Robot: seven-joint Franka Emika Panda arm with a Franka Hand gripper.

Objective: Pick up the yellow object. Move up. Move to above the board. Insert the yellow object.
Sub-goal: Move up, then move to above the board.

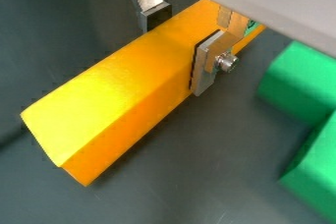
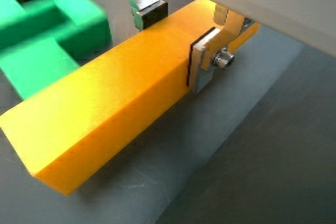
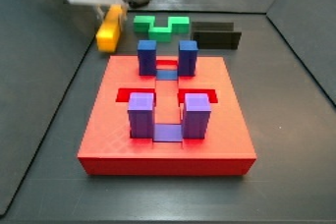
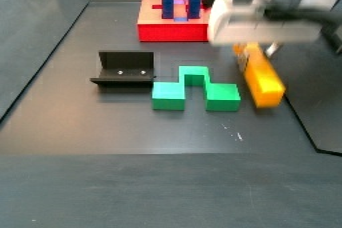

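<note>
In both wrist views the gripper (image 1: pixel 182 33) straddles the middle of the yellow object (image 1: pixel 125 95), its two silver fingers (image 1: pixel 207 63) set against the bar's opposite long sides with the bar filling the gap between them — the jaws are drawn in to the bar's width and appear to have hold of it. The other wrist picture shows the same grip (image 2: pixel 180 33) on the bar (image 2: pixel 112 110), one end of which reaches well out from the fingers (image 2: pixel 205 59). The bar hangs clear of the floor. It is a long plain yellow-orange bar with flat faces, sharp edges and a square end, the top face lighter than the shaded side. In a side view the gripper (image 4: pixel 251 40) sits over the bar's middle, with the green notched block (image 4: pixel 194 88) just beside the bar and the black block (image 4: pixel 124 69) beyond that. In a side view the bar (image 3: pixel 109 28) lies beyond the board's (image 3: pixel 164 151) far left corner — apart from the board, which carries blue and purple upright blocks (image 3: pixel 140 115).
</note>
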